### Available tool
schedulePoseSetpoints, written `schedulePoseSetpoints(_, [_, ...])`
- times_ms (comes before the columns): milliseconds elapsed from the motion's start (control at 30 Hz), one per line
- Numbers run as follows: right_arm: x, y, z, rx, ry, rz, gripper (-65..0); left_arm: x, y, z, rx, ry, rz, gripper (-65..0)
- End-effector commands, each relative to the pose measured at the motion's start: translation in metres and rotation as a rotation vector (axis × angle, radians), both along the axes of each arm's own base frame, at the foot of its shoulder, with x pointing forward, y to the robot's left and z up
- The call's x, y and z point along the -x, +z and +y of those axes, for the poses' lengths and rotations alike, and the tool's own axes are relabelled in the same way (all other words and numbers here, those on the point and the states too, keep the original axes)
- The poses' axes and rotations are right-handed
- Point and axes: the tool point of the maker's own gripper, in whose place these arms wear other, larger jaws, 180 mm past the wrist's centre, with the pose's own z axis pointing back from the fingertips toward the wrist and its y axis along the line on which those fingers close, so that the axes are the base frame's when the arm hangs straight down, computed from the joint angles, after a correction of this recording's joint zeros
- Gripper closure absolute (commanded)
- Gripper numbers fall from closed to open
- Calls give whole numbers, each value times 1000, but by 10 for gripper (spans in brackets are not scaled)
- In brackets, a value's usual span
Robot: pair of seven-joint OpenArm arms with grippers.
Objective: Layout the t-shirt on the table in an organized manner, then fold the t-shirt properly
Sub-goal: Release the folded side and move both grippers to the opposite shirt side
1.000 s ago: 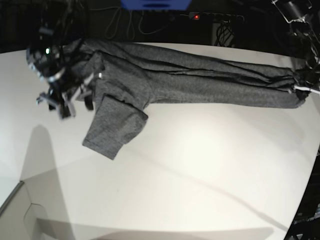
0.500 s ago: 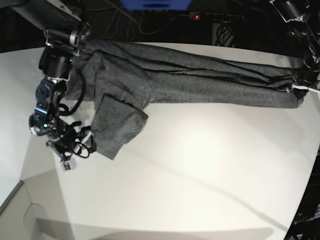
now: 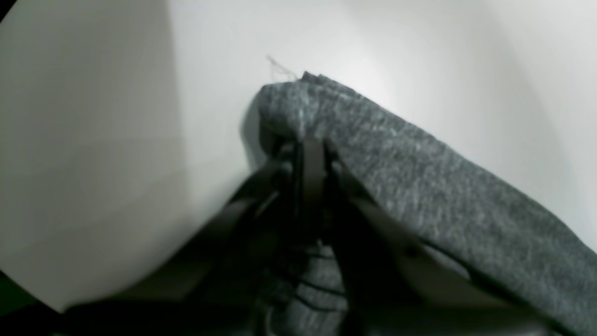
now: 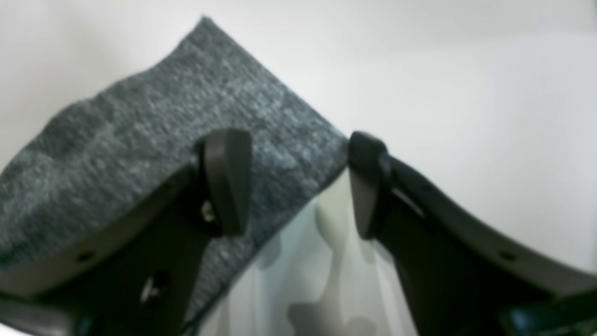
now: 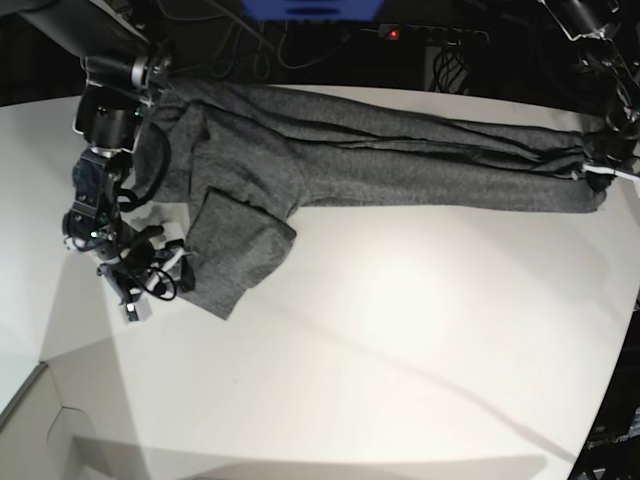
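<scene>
The dark-grey t-shirt (image 5: 380, 160) lies stretched in a long band across the back of the white table (image 5: 400, 340), with one sleeve (image 5: 235, 250) folded toward the front at the left. My right gripper (image 5: 168, 270) is open at that sleeve's end. In the right wrist view its fingers (image 4: 226, 182) straddle the cuff corner (image 4: 163, 130), one over the cloth and one at its edge. My left gripper (image 5: 598, 165) is shut on the shirt's far right end. In the left wrist view the fabric (image 3: 443, 196) bunches at the closed gripper (image 3: 310, 144).
A power strip with a red light (image 5: 393, 33), cables and a blue object (image 5: 310, 8) sit behind the table in the dark. The table's curved edge (image 5: 615, 380) runs down the right. A pale flat panel (image 5: 40, 420) lies at the front left corner.
My right arm swung down from beside the shirt's shoulder to the sleeve end and has settled there, open. The left arm and the shirt's right end have not moved.
</scene>
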Motion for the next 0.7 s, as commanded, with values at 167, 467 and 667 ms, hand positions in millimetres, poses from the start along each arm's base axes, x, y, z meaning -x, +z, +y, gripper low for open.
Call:
schedulePoseSetpoints(167, [-2, -6, 3, -32, 0, 16, -186, -8, 17, 10, -33, -1, -46, 0])
schedulePoseSetpoints(467, [-9, 16, 10, 10, 38, -46, 0, -11, 23, 10, -40, -3, -61, 0])
schedulePoseSetpoints(667, [-5, 76, 44, 51, 83, -244, 0, -19, 59, 22, -108, 10, -141, 0])
